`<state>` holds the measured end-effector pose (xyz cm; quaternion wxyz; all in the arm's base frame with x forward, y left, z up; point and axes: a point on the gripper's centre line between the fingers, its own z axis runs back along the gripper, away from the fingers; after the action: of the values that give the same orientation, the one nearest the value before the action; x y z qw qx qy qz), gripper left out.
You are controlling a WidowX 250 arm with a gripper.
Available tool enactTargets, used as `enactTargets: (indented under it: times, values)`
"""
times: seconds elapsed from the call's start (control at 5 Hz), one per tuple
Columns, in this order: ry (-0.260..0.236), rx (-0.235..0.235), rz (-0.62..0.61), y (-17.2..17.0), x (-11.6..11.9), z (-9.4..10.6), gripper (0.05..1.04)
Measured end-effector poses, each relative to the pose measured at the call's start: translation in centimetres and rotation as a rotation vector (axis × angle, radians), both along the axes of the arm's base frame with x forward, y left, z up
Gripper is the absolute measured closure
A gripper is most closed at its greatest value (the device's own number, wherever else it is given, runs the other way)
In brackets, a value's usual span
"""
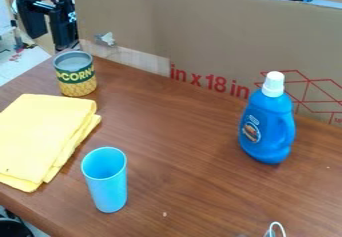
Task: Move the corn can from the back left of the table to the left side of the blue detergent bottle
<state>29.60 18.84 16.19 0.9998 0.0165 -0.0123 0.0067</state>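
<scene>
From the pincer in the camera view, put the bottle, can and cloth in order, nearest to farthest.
1. The can, at the upper left, closest to the pincer.
2. The cloth, at the left.
3. The bottle, over at the right.

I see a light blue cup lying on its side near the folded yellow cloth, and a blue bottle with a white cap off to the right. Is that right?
Not quite: the camera view shows the light blue cup standing upright, its open end up. It is near the folded yellow cloth, and the blue bottle with a white cap is to the right.
</scene>
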Motion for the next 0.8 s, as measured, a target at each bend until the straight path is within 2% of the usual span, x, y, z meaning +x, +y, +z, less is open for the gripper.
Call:
enactTargets:
  times: [0.4, 0.6, 0.8]
  values:
    - [0.012, 0.042, 0.031, 5.2, 1.9, -0.4, 0.074]
    - [0.022, 0.078, 0.035, 6.5, 2.6, -0.4, 0.075]
    - [0.059, 0.130, 0.049, 8.1, 3.1, -1.2, 0.074]
